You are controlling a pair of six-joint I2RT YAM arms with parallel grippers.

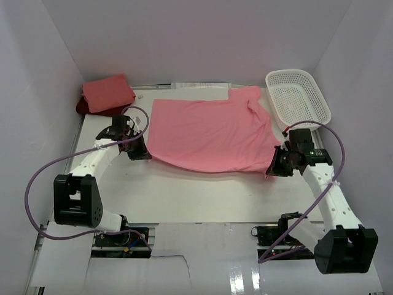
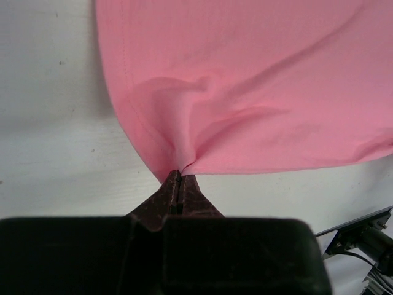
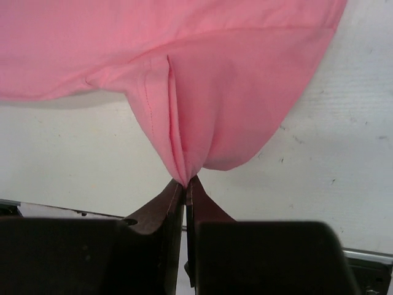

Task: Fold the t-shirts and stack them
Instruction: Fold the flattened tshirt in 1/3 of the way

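A rose pink t-shirt lies spread across the middle of the table. My left gripper is shut on its near left corner; the left wrist view shows the cloth pinched at the fingertips. My right gripper is shut on its near right corner, the cloth bunched at the tips in the right wrist view. Both corners are lifted slightly off the table. A folded salmon pink t-shirt lies on a folded dark red t-shirt at the back left.
A white plastic mesh basket stands at the back right, close to the shirt's sleeve. White walls enclose the table on the left, back and right. Purple cables loop off both arms.
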